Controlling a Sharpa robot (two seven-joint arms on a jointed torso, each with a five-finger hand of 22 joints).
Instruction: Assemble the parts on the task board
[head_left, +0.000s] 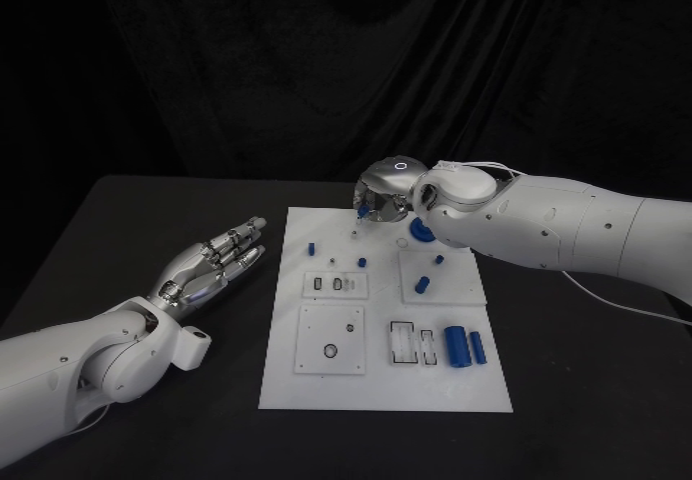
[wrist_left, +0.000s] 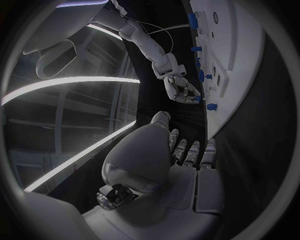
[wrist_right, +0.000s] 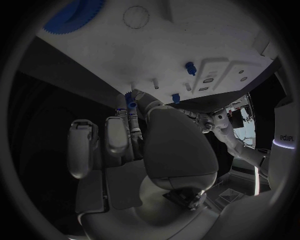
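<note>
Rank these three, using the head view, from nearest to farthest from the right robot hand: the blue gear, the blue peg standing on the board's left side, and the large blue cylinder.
1. blue gear: beside the right robot hand, at the board's far edge.
2. blue peg: upright, far-left part of the task board.
3. large blue cylinder: lying on the near-right part.

head: looks down at table | wrists: behind hands | shared: task board (head_left: 384, 330)

L arm in from left, L hand (head_left: 212, 262) flat, palm sideways, fingers apart & straight, holding nothing, R arm reaching across, R hand (head_left: 387, 192) curled, fingertips pinching small blue part (wrist_right: 130, 102)
</note>
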